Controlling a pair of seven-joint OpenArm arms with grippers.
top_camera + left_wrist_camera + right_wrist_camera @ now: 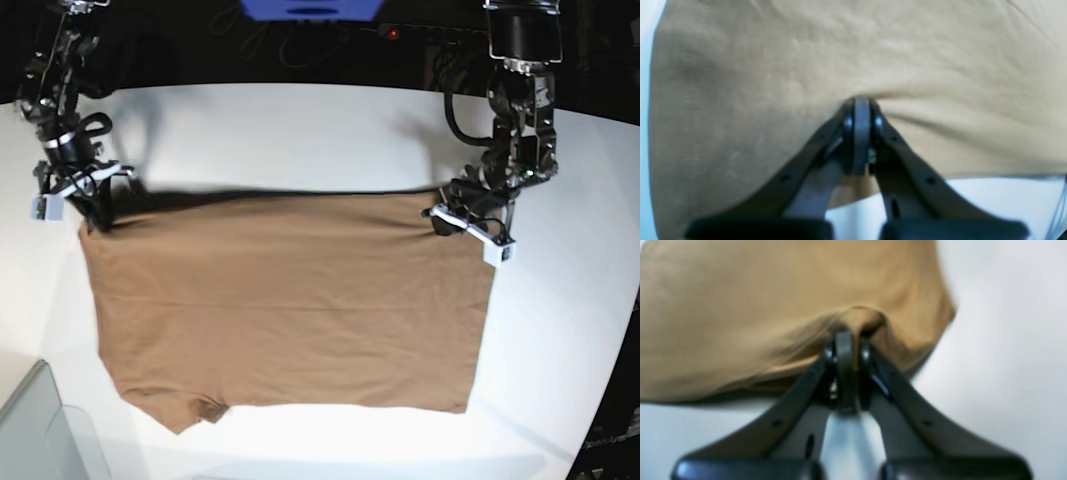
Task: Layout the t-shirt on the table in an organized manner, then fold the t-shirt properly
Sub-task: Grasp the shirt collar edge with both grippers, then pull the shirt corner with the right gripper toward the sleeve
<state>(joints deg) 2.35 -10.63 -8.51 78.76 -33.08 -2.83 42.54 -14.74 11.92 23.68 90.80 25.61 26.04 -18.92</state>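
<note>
The brown t-shirt lies spread flat on the white table, its far edge straight and a sleeve poking out at the near left. My left gripper, on the right of the base view, is shut on the far right corner of the cloth. In the left wrist view its closed tips pinch a fold of the t-shirt. My right gripper is shut on the far left corner. In the right wrist view the fabric bunches up around that gripper.
A grey translucent bin corner sits at the near left of the table. Dark cables and a blue object lie beyond the far edge. The table's curved edge runs along the right side.
</note>
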